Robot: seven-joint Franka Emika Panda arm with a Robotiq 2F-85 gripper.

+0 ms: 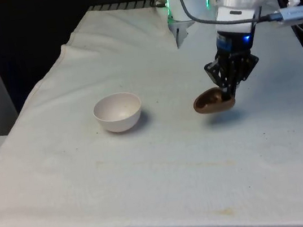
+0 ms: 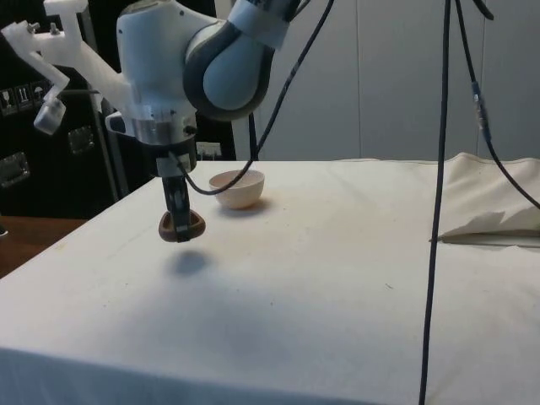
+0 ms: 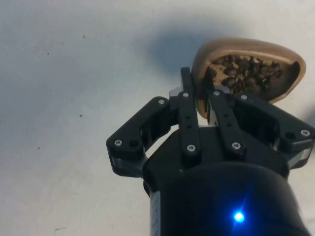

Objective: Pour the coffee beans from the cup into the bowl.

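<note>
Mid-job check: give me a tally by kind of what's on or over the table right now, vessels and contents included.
Cups: 1, a brown cup held off the cloth by its rim in the gripper.
Bowls: 1, a white bowl standing on the cloth.
Loads of coffee beans: 1, inside the cup.
Total: 3.

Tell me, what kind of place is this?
Probably a robotics lab: a cloth-covered table, a claw holding a brown cup of coffee beans, and a white bowl set out for a test.
</note>
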